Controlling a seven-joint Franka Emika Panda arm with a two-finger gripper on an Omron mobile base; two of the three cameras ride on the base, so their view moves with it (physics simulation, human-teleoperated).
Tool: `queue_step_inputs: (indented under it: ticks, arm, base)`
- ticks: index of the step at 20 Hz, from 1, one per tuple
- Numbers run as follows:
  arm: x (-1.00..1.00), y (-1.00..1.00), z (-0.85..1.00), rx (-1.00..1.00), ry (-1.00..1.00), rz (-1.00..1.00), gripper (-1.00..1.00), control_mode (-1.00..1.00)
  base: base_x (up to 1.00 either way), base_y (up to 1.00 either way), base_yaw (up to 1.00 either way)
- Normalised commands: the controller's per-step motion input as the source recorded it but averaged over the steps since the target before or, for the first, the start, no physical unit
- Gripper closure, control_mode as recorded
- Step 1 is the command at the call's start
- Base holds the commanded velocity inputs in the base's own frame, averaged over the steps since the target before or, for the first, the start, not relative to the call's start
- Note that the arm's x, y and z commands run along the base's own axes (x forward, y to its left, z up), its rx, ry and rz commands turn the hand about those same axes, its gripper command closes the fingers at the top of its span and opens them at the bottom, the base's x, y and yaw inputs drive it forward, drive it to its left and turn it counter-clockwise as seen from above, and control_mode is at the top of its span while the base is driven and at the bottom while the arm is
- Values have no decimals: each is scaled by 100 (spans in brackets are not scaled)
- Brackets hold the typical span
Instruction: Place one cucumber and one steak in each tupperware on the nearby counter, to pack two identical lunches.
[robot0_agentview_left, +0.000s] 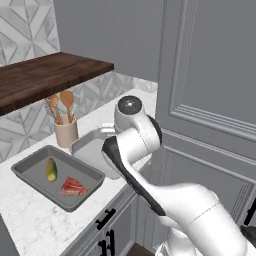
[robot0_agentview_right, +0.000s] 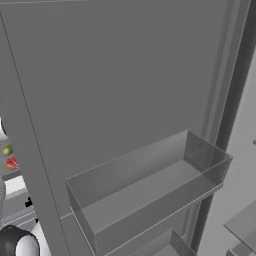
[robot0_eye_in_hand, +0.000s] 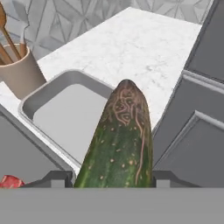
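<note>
The claw (robot0_eye_in_hand: 114, 177) is pinching a cucumber (robot0_eye_in_hand: 119, 140) between its two dark tips, the fruit jutting forward along the hand's line of sight so its darker end leads. It is held above the near edge of the lighter grey tupperware (robot0_eye_in_hand: 65, 116), which looks bare inside; that is probably why the hand is aimed there, since this tray still needs its share. The dark grey tupperware (robot0_agentview_left: 30, 167) lies just to the left of it on the marble table (robot0_agentview_left: 30, 220) and already holds a second cucumber (robot0_agentview_left: 51, 169) and a streaked red steak (robot0_agentview_left: 73, 186), side by side and apart. A beige utensil cup (robot0_agentview_left: 65, 131) with wooden spoons stands just behind the trays, near enough to mind when lowering. The other steak I cannot locate.
</note>
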Motion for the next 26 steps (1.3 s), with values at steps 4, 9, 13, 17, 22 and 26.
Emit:
queue_step_inputs:
  ticks: [4,9,13,17,22,26]
  arm:
    - [100,17,-68,12,50,13,100,-100]
    - [100,58,-96,1,21,9,100,-100]
    - [100,72,-98,0,6,6,100,-100]
    - [100,25,-64,-5,-11,0,-100,-100]
    - [37,-5,-13,0,-3,0,-100,-100]
    - [0,0,3,0,0,-3,-100,-100]
  base:
    - [0,0,0]
    - [0,0,0]
    - [0,0,0]
    - [0,0,0]
    - [0,0,0]
    - [0,0,0]
